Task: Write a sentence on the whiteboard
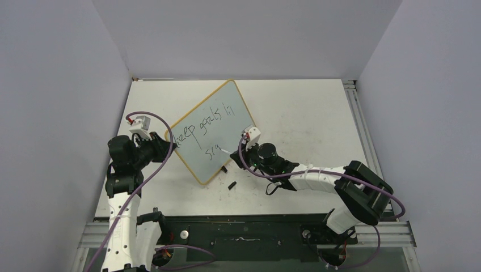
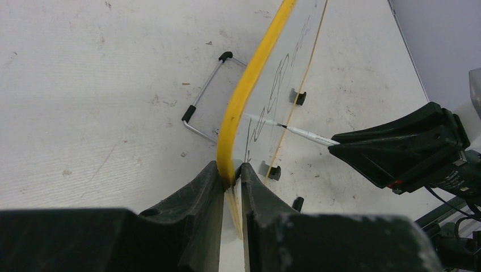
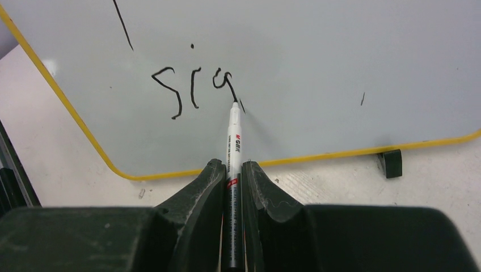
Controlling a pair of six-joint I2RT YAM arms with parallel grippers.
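The whiteboard [image 1: 212, 127] lies turned at an angle on the table, with a yellow rim. The sentence [image 1: 204, 126] on it reads "keep goals in" and, below, "sig" [image 3: 193, 90]. My left gripper [image 1: 168, 143] is shut on the board's left rim [image 2: 249, 85], the jaws pinching the edge [image 2: 230, 170]. My right gripper [image 1: 243, 148] is shut on a white and black marker [image 3: 233, 136]. The marker's tip touches the board at the tail of the "g". In the left wrist view the marker [image 2: 306, 135] and the right gripper [image 2: 408, 147] show across the board.
A small black marker cap [image 1: 231, 185] lies on the tabletop near the board's near corner. A wire stand [image 2: 207, 93] sticks out under the board. Black board feet [image 3: 391, 163] rest on the table. A metal rail [image 1: 363, 130] runs along the table's right edge.
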